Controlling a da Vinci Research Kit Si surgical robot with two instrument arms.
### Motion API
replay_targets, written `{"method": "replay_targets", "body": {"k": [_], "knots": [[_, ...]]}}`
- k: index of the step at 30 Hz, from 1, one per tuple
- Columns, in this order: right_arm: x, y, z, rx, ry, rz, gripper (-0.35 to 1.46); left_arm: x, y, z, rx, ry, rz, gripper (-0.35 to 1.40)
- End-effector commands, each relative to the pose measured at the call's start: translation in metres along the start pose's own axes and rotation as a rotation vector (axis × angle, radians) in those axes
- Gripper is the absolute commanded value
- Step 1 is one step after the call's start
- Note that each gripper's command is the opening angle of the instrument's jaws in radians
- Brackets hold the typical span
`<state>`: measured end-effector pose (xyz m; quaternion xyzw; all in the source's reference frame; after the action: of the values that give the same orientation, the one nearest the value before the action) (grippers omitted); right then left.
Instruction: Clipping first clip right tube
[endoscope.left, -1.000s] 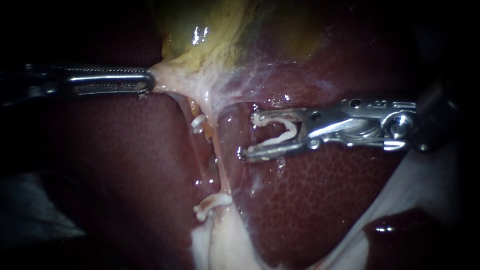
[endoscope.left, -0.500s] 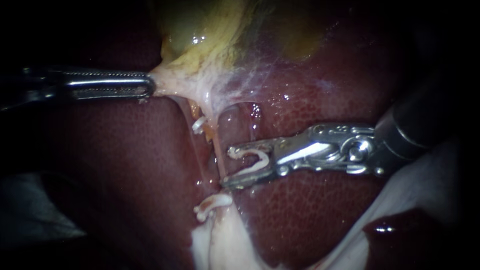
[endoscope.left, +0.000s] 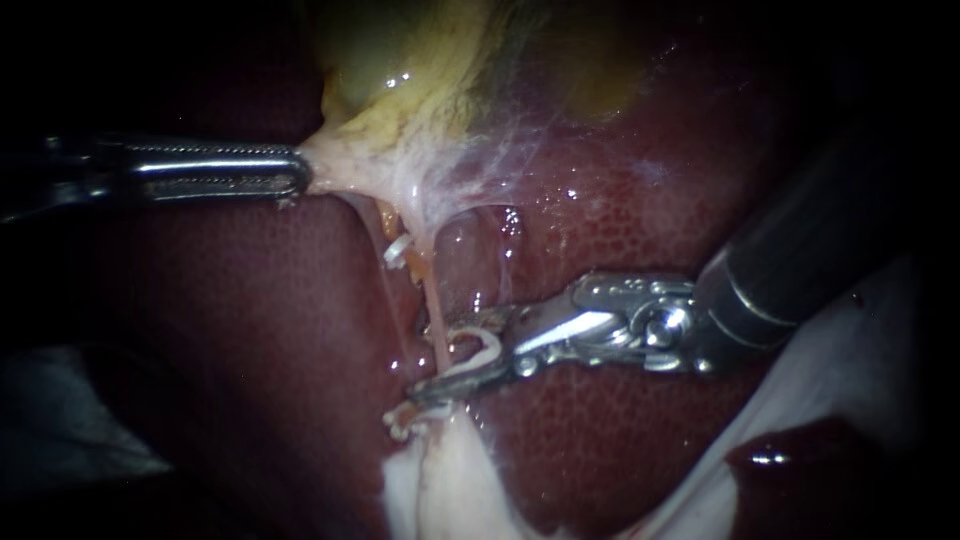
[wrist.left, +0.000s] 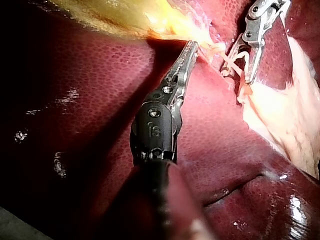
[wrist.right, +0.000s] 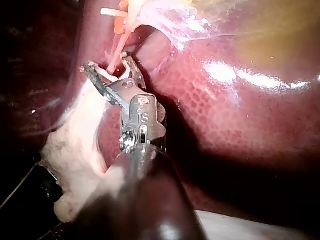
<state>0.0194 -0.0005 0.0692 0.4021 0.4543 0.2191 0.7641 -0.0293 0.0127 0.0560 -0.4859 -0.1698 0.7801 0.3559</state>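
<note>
The right tool (endoscope.left: 438, 362) comes in from the right on a dark shaft and lies low across the liver (endoscope.left: 250, 330). Its jaws stand moderately apart, and a white clip (endoscope.left: 478, 345) sits bent between them, touching both. The jaws straddle the right tube (endoscope.left: 430, 300), a thin pink strand running down from the gallbladder (endoscope.left: 420, 70) towards a pale mass of tissue (endoscope.left: 440, 480). One jaw lies on each side of the strand, which crosses the open mouth of the clip. In the right wrist view the tube passes between the two jaw tips, and the far jaw rests against the pale tissue.

The lower jaw tip lies just above a lower clip (endoscope.left: 403, 425), where the strands meet the pale mass. An upper clip (endoscope.left: 397, 250) sits higher, just left of the right tube, well apart from the tool.

The left tool (endoscope.left: 296, 172) enters from the left. Its jaws are closed on a pale fold (endoscope.left: 335, 165) at the gallbladder's lower edge, and the fold is drawn taut towards the left. The left wrist view shows the same grip, with the right tool just beyond it.
</note>
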Motion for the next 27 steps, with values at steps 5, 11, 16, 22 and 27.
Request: {"method": "replay_targets", "body": {"k": [5, 11, 16, 22, 27], "knots": [[0.0001, -0.0003, 0.0001, 0.082, 0.051, 0.042, 0.49, 0.0, 0.0, 0.0, 0.0, 0.0, 0.0, -0.35], [0.0003, -0.0016, 0.0005, 0.161, 0.082, 0.066, 0.48, 0.0, -0.0001, 0.0, 0.0, 0.0, 0.0, -0.35], [0.0009, -0.0028, 0.0008, 0.219, 0.099, 0.07, 0.46, 0.0, -0.0001, 0.0, 0.0, 0.0, 0.0, -0.35], [0.0015, -0.0033, 0.0007, 0.226, 0.115, 0.07, 0.41, 0.0, -0.0001, 0.0001, 0.0, 0.0, 0.0, -0.35], [0.0017, -0.0034, 0.0001, 0.228, 0.115, 0.079, 0.27, 0.0, -0.0001, 0.0001, 0.0, 0.0, 0.0, -0.35]]}}
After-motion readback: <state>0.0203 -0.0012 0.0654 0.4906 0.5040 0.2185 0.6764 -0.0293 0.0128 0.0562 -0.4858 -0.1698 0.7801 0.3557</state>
